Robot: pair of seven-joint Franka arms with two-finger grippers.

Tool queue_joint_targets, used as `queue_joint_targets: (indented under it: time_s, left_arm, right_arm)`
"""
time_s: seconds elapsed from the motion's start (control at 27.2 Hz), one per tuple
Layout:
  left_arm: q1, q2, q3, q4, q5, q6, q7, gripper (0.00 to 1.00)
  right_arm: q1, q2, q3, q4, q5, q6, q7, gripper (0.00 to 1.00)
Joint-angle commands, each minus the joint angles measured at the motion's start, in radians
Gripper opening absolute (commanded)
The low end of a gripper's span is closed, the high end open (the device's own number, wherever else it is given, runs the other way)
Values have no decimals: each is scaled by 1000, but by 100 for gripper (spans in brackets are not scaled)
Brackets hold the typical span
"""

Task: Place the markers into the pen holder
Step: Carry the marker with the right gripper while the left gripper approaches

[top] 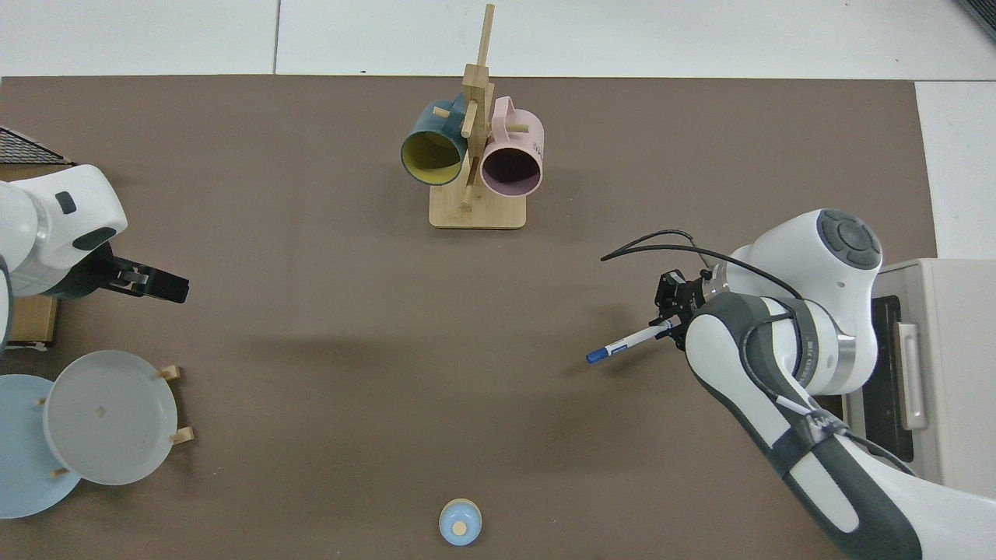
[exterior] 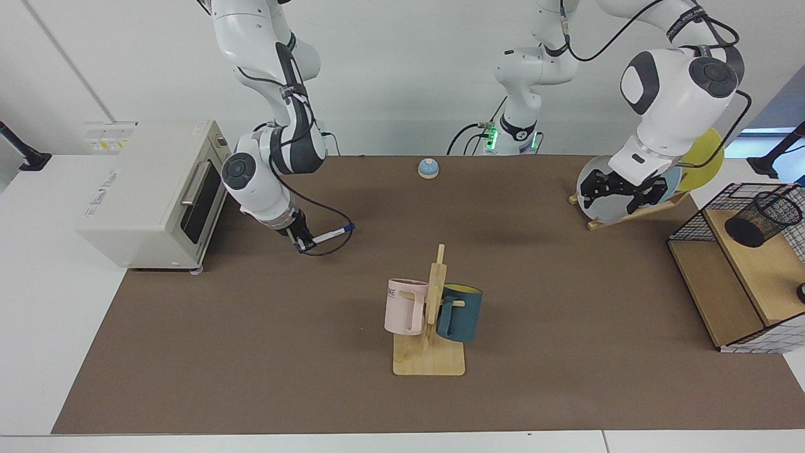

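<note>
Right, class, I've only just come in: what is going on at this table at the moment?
The right gripper is shut on the white end of the marker, holding it above the brown mat beside the toaster oven, blue cap pointing toward the middle of the table. The pen holder sits on the wooden shelf of the wire basket at the left gripper's side of the table. The left gripper waits, open, by the plate rack.
</note>
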Motion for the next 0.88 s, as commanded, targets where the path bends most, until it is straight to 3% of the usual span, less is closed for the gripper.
queue_joint_targets:
  time_s: [0.0, 0.15, 0.4, 0.55, 0.7, 0.85]
  left_arm:
    - [-2, -20, 7, -20, -15, 22, 102, 100]
    - [-7, -13, 7, -8, -13, 24, 272, 100]
    - [-9, -10, 0, 41, -7, 24, 474, 100]
    - [-44, -10, -6, 81, 10, 18, 580, 100]
    - [-61, -12, -13, 97, 13, 8, 665, 100]
    - [-91, -29, -19, 95, 13, -5, 755, 100]
  right_arm:
    - [38, -32, 0, 90, 129, -121, 14, 0]
    - [96, -43, 1, 136, 189, -138, 126, 0]
    - [225, -43, 1, 236, 200, -135, 365, 0]
    - [274, -44, 1, 288, 244, -136, 476, 0]
    - [305, -61, 3, 298, 323, -130, 557, 0]
    - [334, -104, 8, 295, 341, -124, 577, 0]
